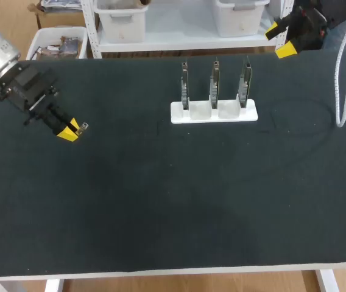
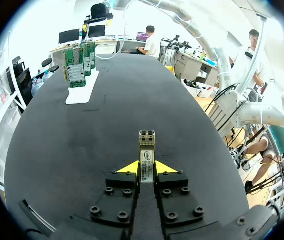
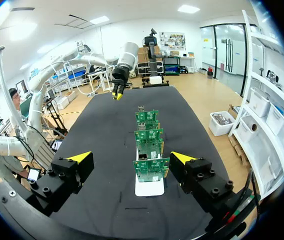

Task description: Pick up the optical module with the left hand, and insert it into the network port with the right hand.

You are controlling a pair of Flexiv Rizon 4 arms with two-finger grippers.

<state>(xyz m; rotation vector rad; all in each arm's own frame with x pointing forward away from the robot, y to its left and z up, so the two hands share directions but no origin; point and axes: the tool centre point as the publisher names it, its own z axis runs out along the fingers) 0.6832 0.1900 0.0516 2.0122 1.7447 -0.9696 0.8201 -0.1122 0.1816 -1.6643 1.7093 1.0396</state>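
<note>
Optical module (image 2: 147, 147) is pinched in the left tool (image 2: 147, 168), over the left side of the tabletop (image 1: 161, 201). It's got a white label, print too tiny to read. Right tool (image 3: 132, 158) hangs wide open, with three green network cards (image 3: 151, 150) ahead of it in a white stand (image 1: 214, 113).

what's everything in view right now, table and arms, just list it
optical module: one, silver, held between the left fingers, over the table's left side
circuit boards: three, green, upright in a row in the holder, far middle of the table
holder: one, white, under the circuit boards
cable: one, white, lying over the table's far right side
table: one, black top
left fingers: two, black with yellow tips, shut on the optical module
right fingers: two, black with yellow tips, open and empty, at the table's far right corner, facing the circuit boards
</note>
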